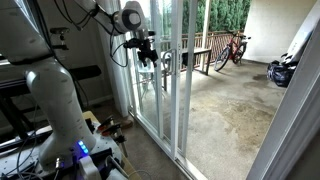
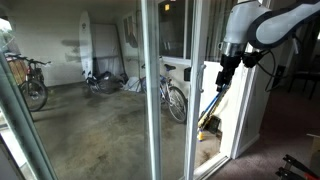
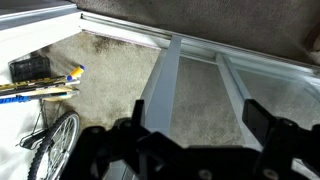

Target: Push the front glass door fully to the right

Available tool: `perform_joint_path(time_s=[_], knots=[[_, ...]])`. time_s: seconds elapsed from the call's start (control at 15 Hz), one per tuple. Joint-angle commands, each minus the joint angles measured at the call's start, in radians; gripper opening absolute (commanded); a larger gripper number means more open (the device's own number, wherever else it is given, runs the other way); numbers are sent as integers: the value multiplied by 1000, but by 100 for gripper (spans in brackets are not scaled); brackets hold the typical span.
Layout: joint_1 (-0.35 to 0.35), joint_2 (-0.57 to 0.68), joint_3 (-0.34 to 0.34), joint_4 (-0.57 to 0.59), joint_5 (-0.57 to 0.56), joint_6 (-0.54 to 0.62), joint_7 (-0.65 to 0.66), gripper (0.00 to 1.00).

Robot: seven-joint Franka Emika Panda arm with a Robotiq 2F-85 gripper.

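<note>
**Open gripper at sliding door edge**

Gripper (image 1: 148, 55) raised beside the upright white edge of the glass door (image 1: 168, 100), close to the loop handle (image 1: 166, 60). In wrist view, spread wide and holding nothing, with the door's white upright running between the dark fingers (image 3: 132, 135). Cannot tell whether touching. Door standing upright in its floor track among other white-framed panes, with concrete patio floor (image 1: 225, 110) beyond. Arm (image 2: 262, 22) reaching in from above, gripper (image 2: 222, 82) pointing down. Red bicycle (image 1: 234, 48) by the far railing. Another bicycle (image 2: 176, 98) just behind the glass. Surfboard (image 2: 87, 42) leaning on the back wall.
</note>
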Motion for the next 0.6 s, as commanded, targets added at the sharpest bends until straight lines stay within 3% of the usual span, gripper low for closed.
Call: perform_joint_path(time_s=[0.0, 0.33, 0.53], knots=[[10, 3, -6, -50, -38, 131, 34, 100], [-14, 13, 10, -131, -107, 441, 75, 100], [-66, 22, 36, -173, -204, 592, 170, 100]])
